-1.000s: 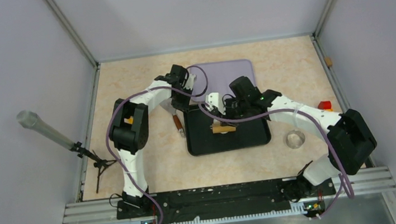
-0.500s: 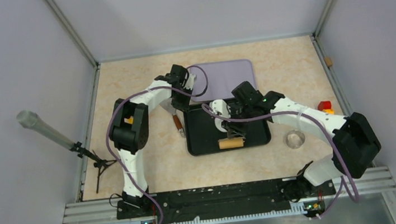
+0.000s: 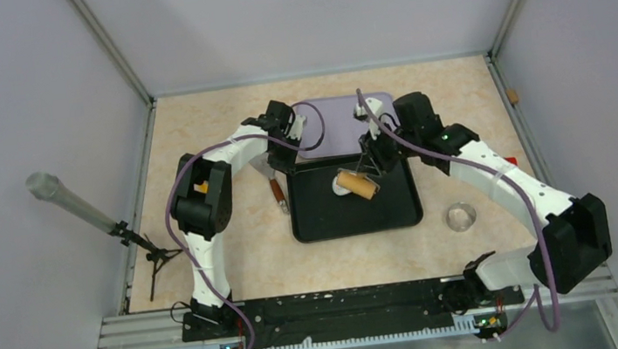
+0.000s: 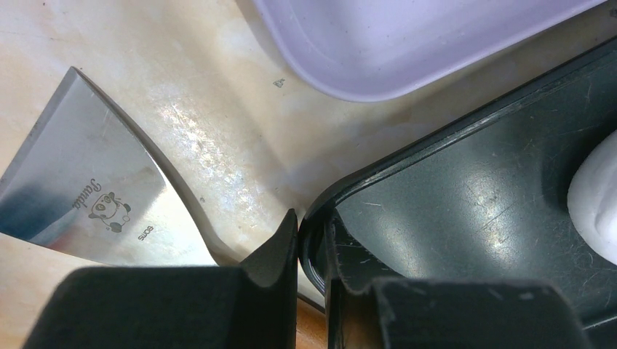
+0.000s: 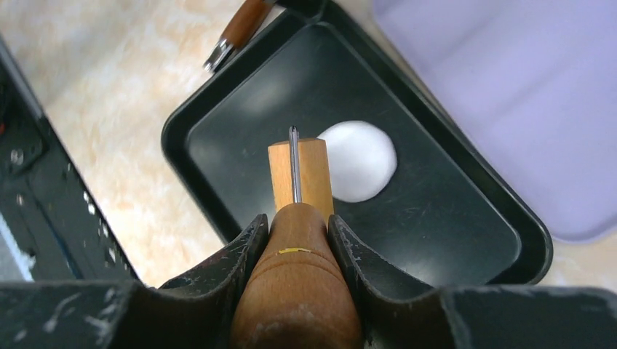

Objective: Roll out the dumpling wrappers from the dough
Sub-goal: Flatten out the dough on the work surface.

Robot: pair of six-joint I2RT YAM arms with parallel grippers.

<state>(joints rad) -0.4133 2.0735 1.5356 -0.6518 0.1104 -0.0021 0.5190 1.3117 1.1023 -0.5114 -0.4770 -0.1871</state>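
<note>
Clamping the roller handle, right gripper — dough half hidden beneath; left gripper seemingly pinching tray rim.

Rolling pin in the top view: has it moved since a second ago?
Yes. Held by the right gripper, the rolling pin now lies farther up the black tray, toward its far rim, at the dough.

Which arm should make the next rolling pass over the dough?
Right. The right tool grips the roller, whose barrel is right by the dough in the black tray. The left tool is clamped on the tray's rim, with no roller.
</note>
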